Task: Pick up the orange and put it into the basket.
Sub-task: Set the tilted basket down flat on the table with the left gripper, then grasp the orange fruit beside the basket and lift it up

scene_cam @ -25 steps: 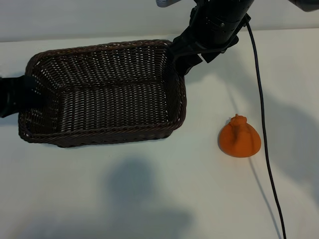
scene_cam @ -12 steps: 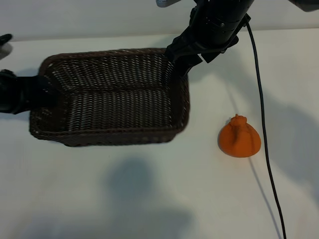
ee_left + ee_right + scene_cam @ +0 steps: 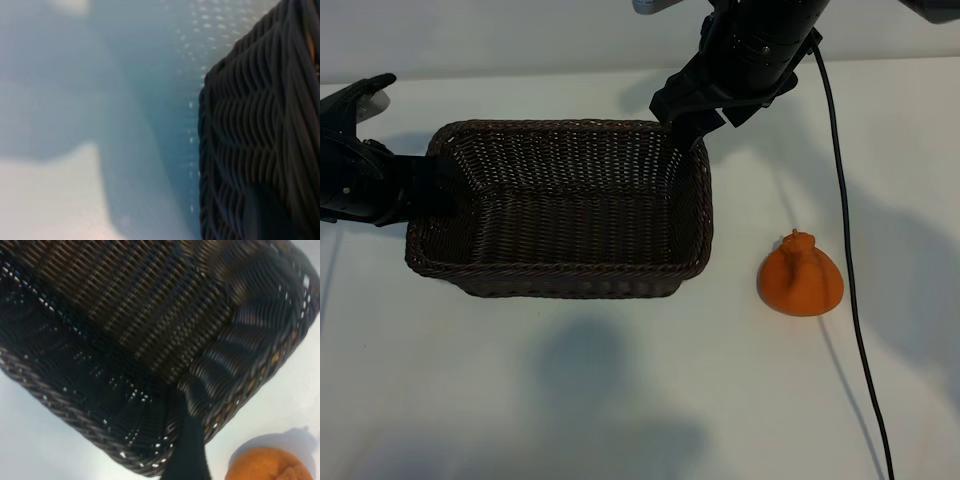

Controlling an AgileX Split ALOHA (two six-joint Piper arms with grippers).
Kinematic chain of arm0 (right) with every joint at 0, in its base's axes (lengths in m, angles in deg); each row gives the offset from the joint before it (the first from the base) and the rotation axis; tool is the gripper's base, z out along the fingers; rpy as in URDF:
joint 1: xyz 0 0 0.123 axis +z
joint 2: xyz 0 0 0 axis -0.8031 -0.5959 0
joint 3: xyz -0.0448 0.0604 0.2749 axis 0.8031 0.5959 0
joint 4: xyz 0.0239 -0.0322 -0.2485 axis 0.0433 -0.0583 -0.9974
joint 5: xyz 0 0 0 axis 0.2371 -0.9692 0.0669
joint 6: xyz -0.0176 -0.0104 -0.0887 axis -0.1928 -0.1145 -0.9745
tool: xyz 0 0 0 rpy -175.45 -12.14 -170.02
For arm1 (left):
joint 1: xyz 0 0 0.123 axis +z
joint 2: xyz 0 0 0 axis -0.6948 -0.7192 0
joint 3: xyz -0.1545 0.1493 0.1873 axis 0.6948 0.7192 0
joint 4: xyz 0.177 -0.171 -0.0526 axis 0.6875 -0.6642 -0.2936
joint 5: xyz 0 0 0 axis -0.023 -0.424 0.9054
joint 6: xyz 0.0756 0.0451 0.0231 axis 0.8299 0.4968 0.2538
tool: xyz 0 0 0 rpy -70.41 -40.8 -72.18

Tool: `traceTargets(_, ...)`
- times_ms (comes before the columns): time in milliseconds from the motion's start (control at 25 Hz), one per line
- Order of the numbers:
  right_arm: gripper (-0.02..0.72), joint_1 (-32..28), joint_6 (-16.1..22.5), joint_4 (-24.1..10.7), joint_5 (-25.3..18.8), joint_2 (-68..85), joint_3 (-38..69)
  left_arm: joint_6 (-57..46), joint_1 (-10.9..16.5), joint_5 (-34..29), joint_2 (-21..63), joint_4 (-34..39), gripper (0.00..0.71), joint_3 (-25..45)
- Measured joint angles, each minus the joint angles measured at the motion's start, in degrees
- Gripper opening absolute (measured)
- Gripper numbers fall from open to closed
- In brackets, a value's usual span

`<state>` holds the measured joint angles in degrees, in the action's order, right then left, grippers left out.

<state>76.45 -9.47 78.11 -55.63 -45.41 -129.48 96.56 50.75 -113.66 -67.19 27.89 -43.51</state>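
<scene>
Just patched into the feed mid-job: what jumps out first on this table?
The large dark brown woven wicker basket dominates the table's middle, empty, with the left hand at its left end wall. The small matte orange lump with a knobby top sits alone on the white table to the basket's right, untouched. The right hand hangs over the basket's far right corner, jaws open.

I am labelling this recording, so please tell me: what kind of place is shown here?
Probably a robot test bench, not a home: a plain white table holding only a wicker basket and an orange, with black robot arms and a cable above.
</scene>
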Motion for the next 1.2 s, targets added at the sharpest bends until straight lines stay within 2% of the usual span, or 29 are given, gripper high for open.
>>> traceTargets(640, 0.595, 0.0, -0.1, 0.2, 0.0, 0.0, 0.0, -0.2, 0.0, 1.0, -1.4, -0.3, 0.156, 0.0)
traceTargets(720, 0.595, 0.0, -0.1, 0.2, 0.0, 0.0, 0.0, -0.2, 0.0, 0.9, -1.4, -0.3, 0.172, 0.0)
traceTargets(840, 0.595, 0.0, 0.0, 0.2, 0.0, 0.0, 0.0, -0.3, 0.0, 0.6, -1.4, -1.0, 0.319, 0.0)
traceTargets(960, 0.595, 0.0, 0.0, 0.2, 0.0, 0.0, 0.0, -0.5, 0.0, 0.2, -1.4, -1.3, 0.526, -0.2)
traceTargets(1040, 0.595, 0.0, 0.0, 0.2, 0.0, 0.0, 0.0, -0.5, 0.0, 0.2, -1.4, -1.4, 0.613, -0.2)
traceTargets(1120, 0.595, 0.0, 0.0, 0.2, 0.0, 0.0, 0.0, -0.5, 0.0, 0.0, -1.4, -1.4, 0.647, -0.2)
traceTargets(1200, 0.595, 0.0, 0.0, 0.2, 0.0, 0.0, 0.0, -0.5, 0.0, -0.4, -1.4, -1.4, 0.647, -0.2)
